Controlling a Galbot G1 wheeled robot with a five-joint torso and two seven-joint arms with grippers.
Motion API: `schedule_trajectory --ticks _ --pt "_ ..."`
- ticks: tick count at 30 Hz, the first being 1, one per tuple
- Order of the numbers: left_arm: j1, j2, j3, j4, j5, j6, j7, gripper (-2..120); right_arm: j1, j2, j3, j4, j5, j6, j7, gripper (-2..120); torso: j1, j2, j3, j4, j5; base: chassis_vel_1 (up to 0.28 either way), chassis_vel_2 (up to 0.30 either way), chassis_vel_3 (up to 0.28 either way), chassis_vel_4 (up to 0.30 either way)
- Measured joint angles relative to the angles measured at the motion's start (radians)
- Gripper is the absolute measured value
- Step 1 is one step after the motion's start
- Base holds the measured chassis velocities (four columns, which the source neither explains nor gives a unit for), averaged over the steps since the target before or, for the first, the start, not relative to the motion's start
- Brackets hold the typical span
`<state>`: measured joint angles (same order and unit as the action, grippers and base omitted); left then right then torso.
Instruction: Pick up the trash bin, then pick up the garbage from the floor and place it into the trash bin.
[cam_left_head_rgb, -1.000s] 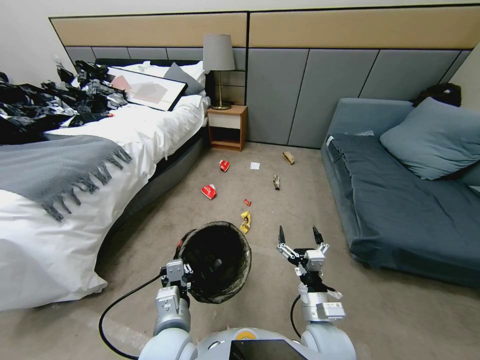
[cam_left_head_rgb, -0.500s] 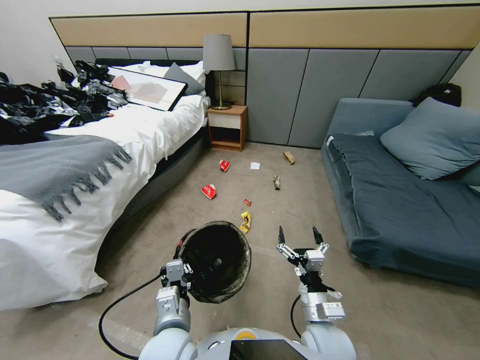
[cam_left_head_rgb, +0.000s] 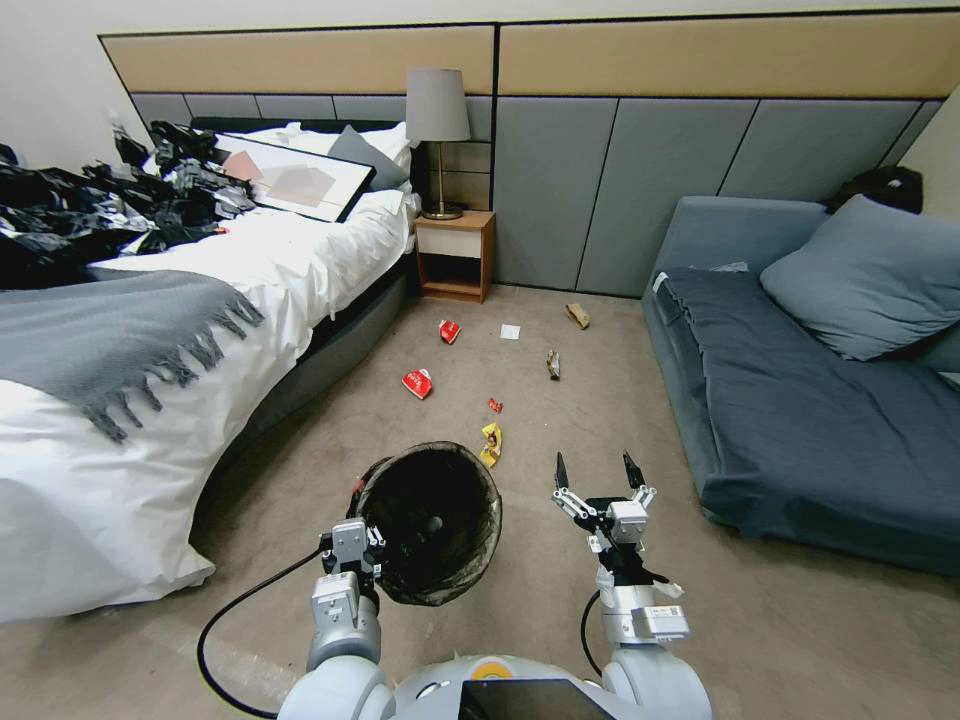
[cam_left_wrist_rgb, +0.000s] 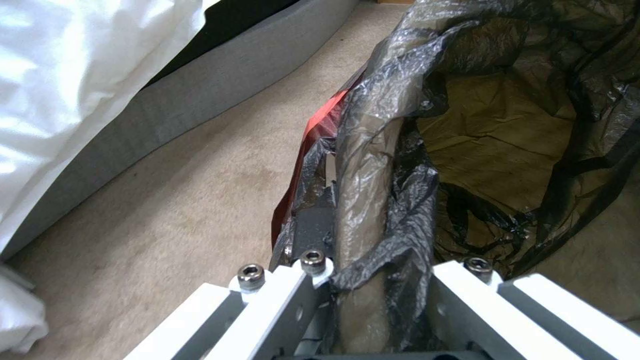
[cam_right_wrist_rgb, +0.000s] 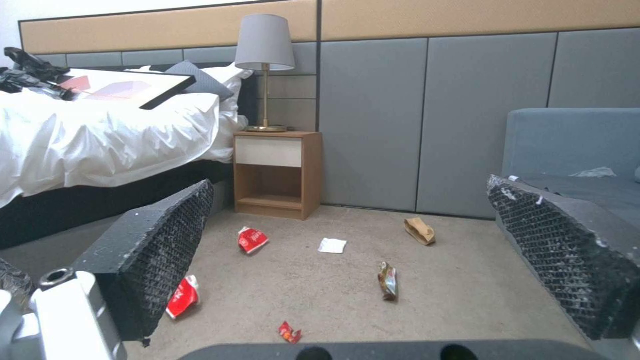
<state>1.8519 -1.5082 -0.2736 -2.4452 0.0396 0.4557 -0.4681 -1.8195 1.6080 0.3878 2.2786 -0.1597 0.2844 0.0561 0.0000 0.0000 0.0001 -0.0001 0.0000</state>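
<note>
On beige carpet (cam_left_head_rgb: 560, 420) between bed (cam_left_head_rgb: 200, 300) and sofa (cam_left_head_rgb: 800, 400), garbage (cam_left_head_rgb: 418, 382) lies scattered

Carpeted bedroom (bed (cam_left_head_rgb: 150, 400), sofa (cam_left_head_rgb: 800, 420))

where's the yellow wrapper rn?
In the head view the yellow wrapper lies on the carpet just past the trash bin rim, on its right side, ahead of and left of the open right claw. A small red scrap lies just beyond it.

A bedroom: bed (cam_left_head_rgb: 200, 300), nightstand (cam_left_head_rgb: 455, 255), lamp (cam_left_head_rgb: 437, 130), sofa (cam_left_head_rgb: 800, 400).
</note>
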Motion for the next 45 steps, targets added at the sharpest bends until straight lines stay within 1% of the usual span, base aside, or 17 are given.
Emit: schedule_trajectory --ticks 28,45 --pt "0.011 0.013 -0.01 -0.032 0.005 -0.002 0.0 1 -0.012 0.0 -0.005 0.019 -0.004 -0.004 -0.002 100 0.0 0.0 0.0 0.0 0.0 -0.087 0.089 0.08 -0.083" --pt "0.007 0.008 -0.014 -0.027 0.012 -0.007 0.0 1 -0.004 0.0 -0.006 0.012 -0.003 -0.003 -0.003 100 0.0 0.0 0.0 0.0 0.0 -0.088 0.077 0.075 -0.078"
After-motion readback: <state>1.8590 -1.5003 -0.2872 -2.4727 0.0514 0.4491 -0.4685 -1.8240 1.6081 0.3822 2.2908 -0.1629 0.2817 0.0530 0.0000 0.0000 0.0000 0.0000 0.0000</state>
